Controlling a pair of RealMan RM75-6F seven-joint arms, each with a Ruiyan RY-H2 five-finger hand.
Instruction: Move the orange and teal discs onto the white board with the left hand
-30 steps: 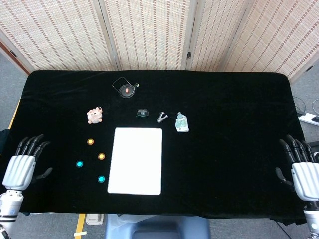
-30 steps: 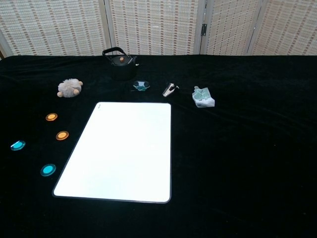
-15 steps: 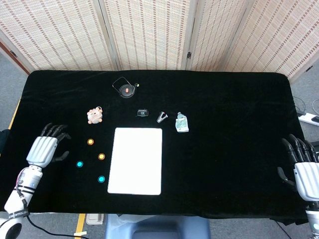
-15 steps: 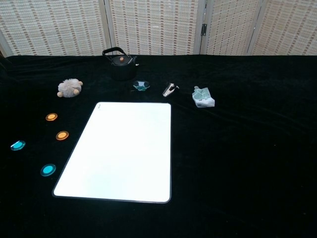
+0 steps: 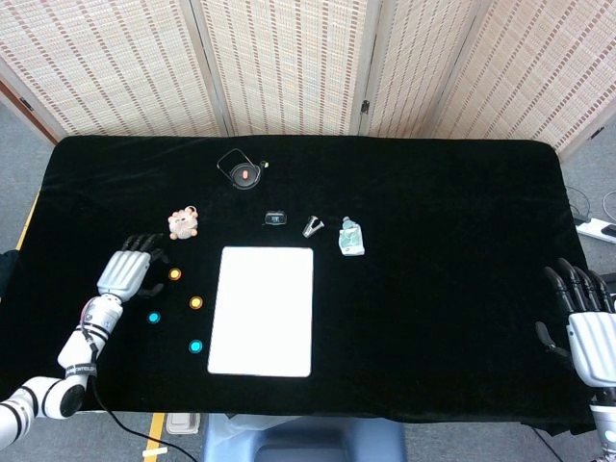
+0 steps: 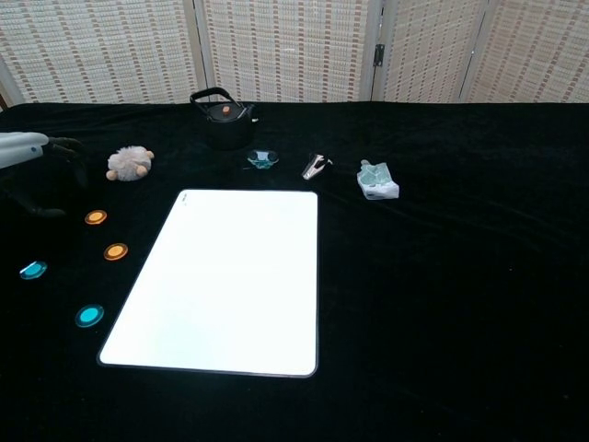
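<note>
My left hand hovers with fingers spread and holding nothing, just left of the upper orange disc on the black counter. The second orange disc and the two teal discs lie on the cloth left of the white board, none of them on it. My right hand hovers open and empty at the counter's far right edge.

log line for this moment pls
left hand: open, beside orange disc | discs: all off white board | right hand: open, idle
</note>
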